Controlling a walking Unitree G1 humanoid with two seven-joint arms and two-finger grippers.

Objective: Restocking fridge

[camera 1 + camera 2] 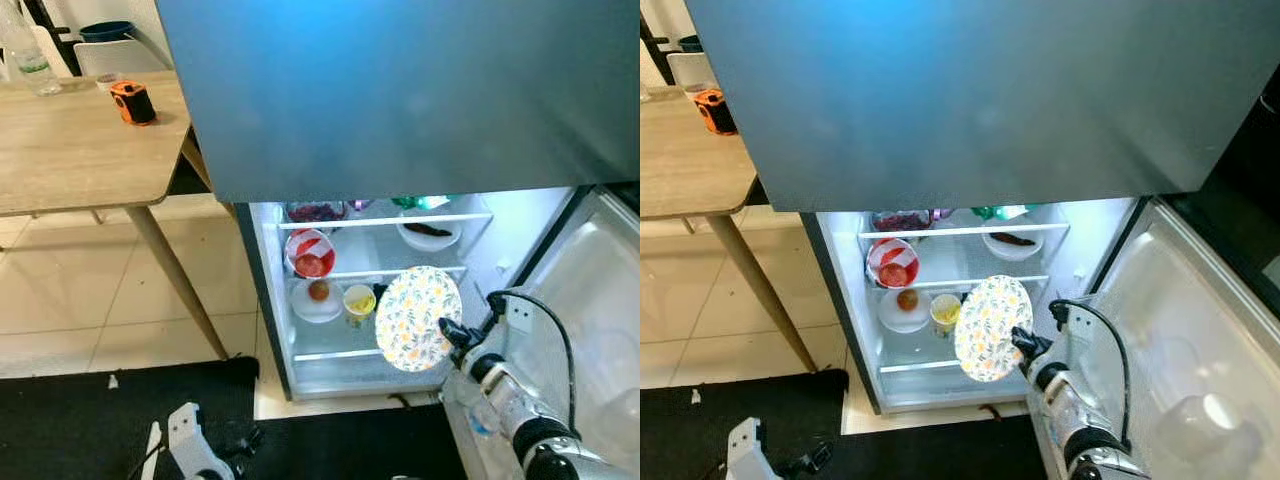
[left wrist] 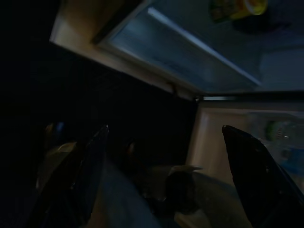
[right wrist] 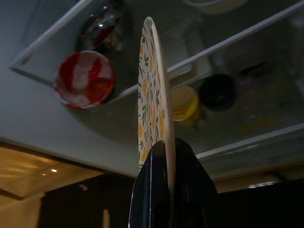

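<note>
Starting at your left: a light wooden surface [image 1: 70,150] carries a small orange-and-black gadget [image 1: 132,102], well apart from the work. The left gripper [image 2: 164,175] hangs low over the dark mat; its jaws are spread wide, holding nothing. Centre: the open white fridge [image 1: 300,375], lit inside, holds a red-and-white patterned bowl [image 1: 311,252] tipped on the middle shelf, a white plate with a reddish fruit [image 1: 318,298] and a small yellow cup [image 1: 359,300] beside it. To the right, the round flowered plate in yellow and green [image 1: 418,318] stands on edge in front of the shelf mouth, pinched at its lower rim by the right gripper [image 1: 452,332], whose jaws close on either face of it. The right arm reaches forward and up from low right, wrist angled toward the shelves, cable looping behind. Risks, judged: the rim-only grip leaves the plate free to pivot or slip; held upright it may catch the shelf edge; going in, it could knock the cup or crowd the fruit plate. Level it before you advance.
</note>
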